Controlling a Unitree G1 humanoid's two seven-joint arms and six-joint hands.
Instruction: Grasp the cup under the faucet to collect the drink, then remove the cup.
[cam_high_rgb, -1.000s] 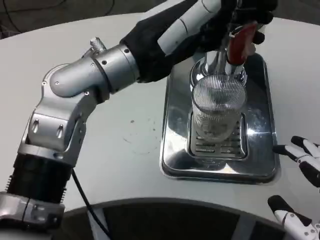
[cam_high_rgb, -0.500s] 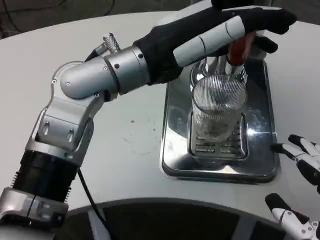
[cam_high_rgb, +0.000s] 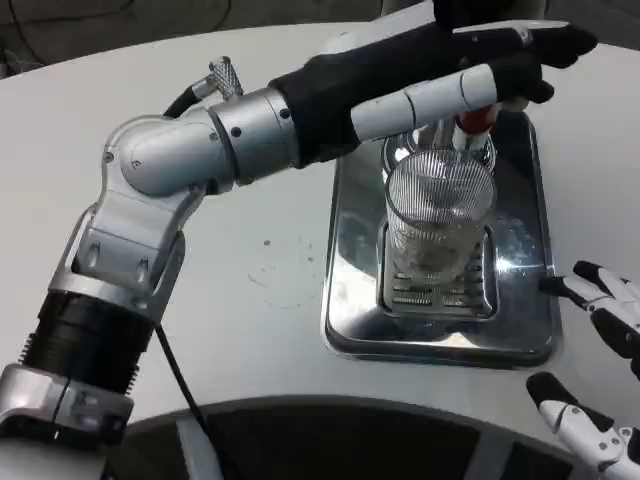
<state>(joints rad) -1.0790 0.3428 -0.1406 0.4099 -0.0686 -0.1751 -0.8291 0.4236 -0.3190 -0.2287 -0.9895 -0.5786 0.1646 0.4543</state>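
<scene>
A clear ribbed glass cup (cam_high_rgb: 438, 225) stands upright on the slotted grate of a shiny steel drip tray (cam_high_rgb: 350, 300), directly below the faucet. The faucet's red handle (cam_high_rgb: 474, 120) peeks out just behind the cup's rim. My left hand (cam_high_rgb: 470, 65) reaches across from the left and lies over that handle with its fingers stretched out flat; whether it touches the handle is hidden. My right hand (cam_high_rgb: 605, 310) waits at the lower right beside the tray, fingers spread and holding nothing, a short way from the cup.
My left forearm (cam_high_rgb: 200, 150) and elbow span the table's left half above the white top. The table's curved front edge (cam_high_rgb: 300, 405) runs along the bottom. The chrome faucet base (cam_high_rgb: 410, 150) stands right behind the cup.
My left hand has gone from being partly open at the upright red handle to lying flat over it, covering most of it. The right hand barely moved.
</scene>
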